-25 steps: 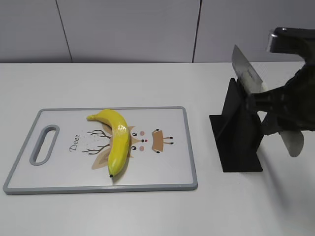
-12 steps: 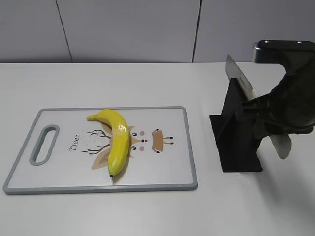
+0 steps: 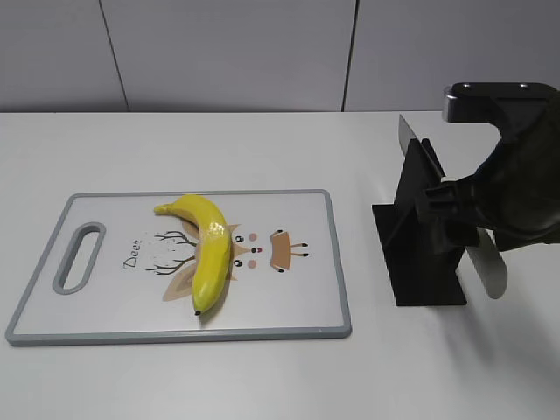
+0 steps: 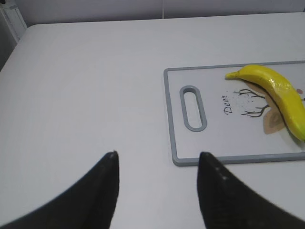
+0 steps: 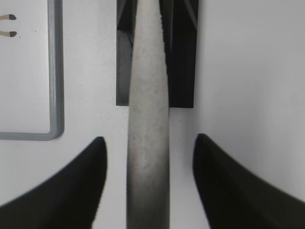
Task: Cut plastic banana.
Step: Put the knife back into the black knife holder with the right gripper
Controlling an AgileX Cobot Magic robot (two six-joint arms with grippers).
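Note:
The plastic banana (image 3: pixel 210 249) is glossy yellow and lies on the white cutting board (image 3: pixel 297 302), stem to the far left and dark tip toward me. It also shows in the left wrist view (image 4: pixel 276 93). A knife (image 3: pixel 488 262) with a pale handle rests slanted in a black stand (image 3: pixel 424 267), blade tip up at the back. My right gripper (image 5: pixel 148 138) is open, one finger on each side of the knife handle (image 5: pixel 147 186), with gaps on both sides. My left gripper (image 4: pixel 157 155) is open and empty over bare table, left of the board (image 4: pixel 209 140).
The board has a grey rim, a handle slot (image 3: pixel 79 256) at its left end and a deer drawing. The black stand (image 5: pixel 183 57) sits just right of the board's corner (image 5: pixel 55 129). A grey panelled wall runs behind the white table.
The right arm has come down and to the left over the stand. The knife has shifted the same way, its blade tip lower and its handle end lower. The banana and board have not moved.

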